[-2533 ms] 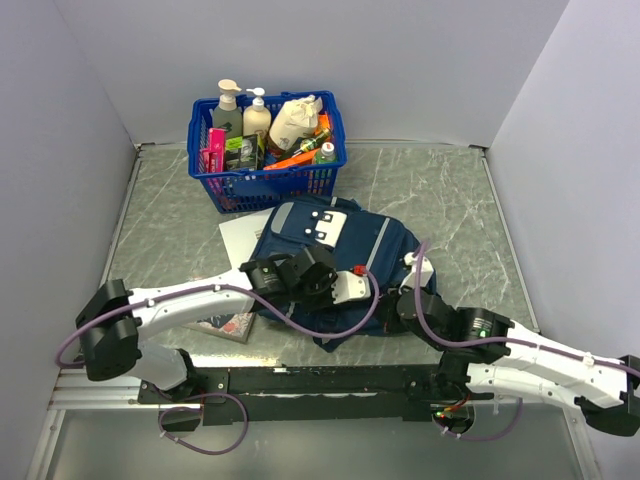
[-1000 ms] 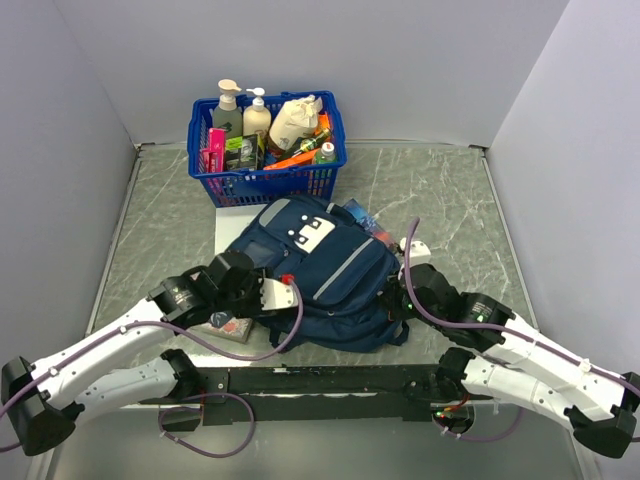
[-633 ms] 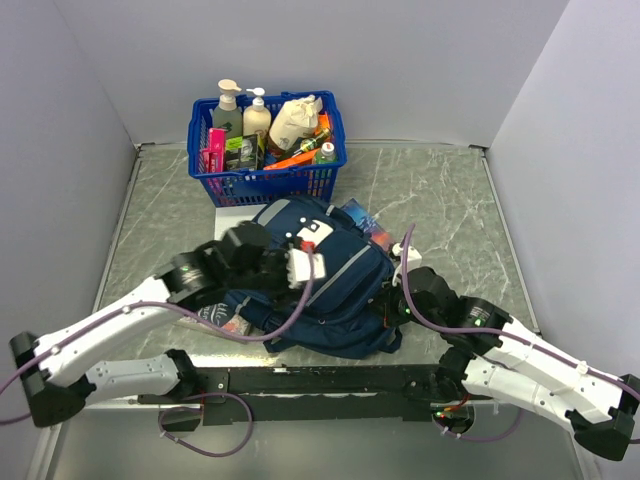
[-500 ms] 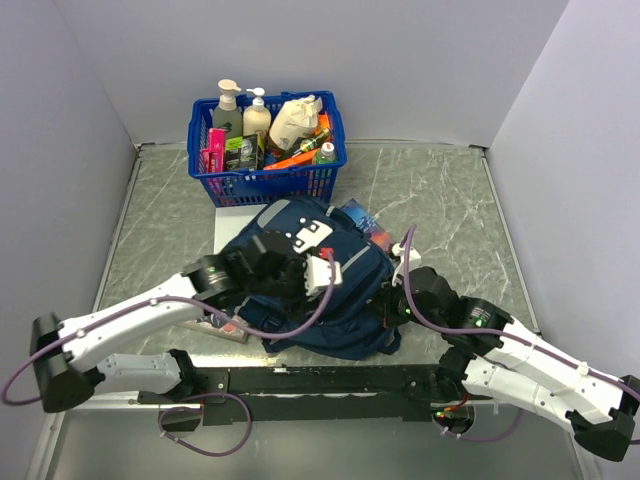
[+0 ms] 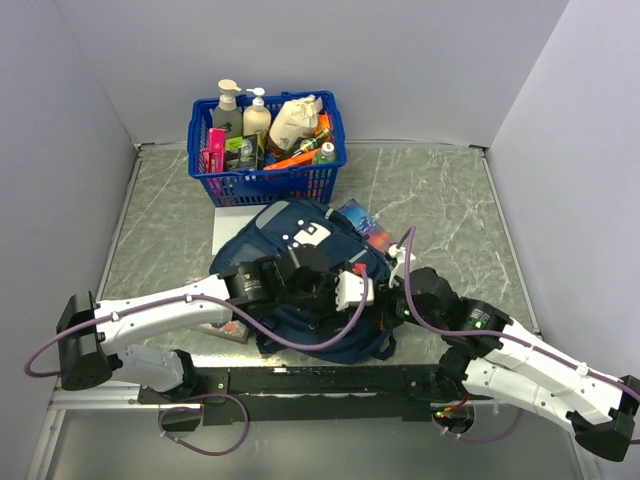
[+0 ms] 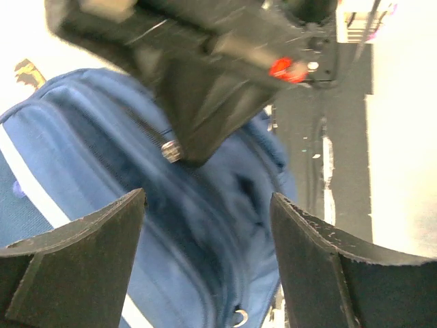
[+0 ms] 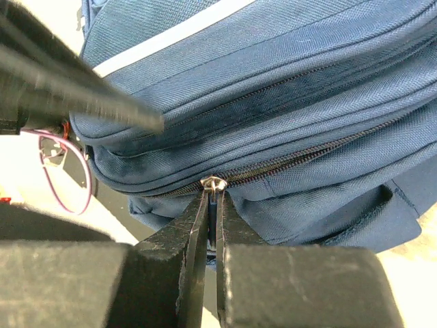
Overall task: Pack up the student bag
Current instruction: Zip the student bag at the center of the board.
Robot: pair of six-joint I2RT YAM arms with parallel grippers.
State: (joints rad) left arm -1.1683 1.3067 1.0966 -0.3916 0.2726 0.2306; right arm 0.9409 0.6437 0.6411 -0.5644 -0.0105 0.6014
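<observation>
The student bag [image 5: 300,250] is a navy backpack with white patches and a pale stripe, lying in front of both arms. My right gripper [image 7: 213,199] is shut on the blue pull tab of a zipper [image 7: 214,182] on the bag's side; from above it [image 5: 388,308] sits at the bag's near right edge. My left gripper [image 5: 372,297] hangs over the bag's near right part, close to the right one. Its jaws [image 6: 206,198] are open wide, with only blurred blue fabric [image 6: 102,171] between them and nothing held.
A blue mesh basket [image 5: 265,185] with bottles and packets stands behind the bag. A white sheet [image 5: 228,228] and a colourful booklet [image 5: 365,225] stick out from under the bag. Another booklet [image 5: 222,327] lies near the left arm. Walls enclose three sides.
The left arm has swung from the bag's left side across to its near right part, opening its jaws on the way. The right gripper has kept hold of the zipper pull.
</observation>
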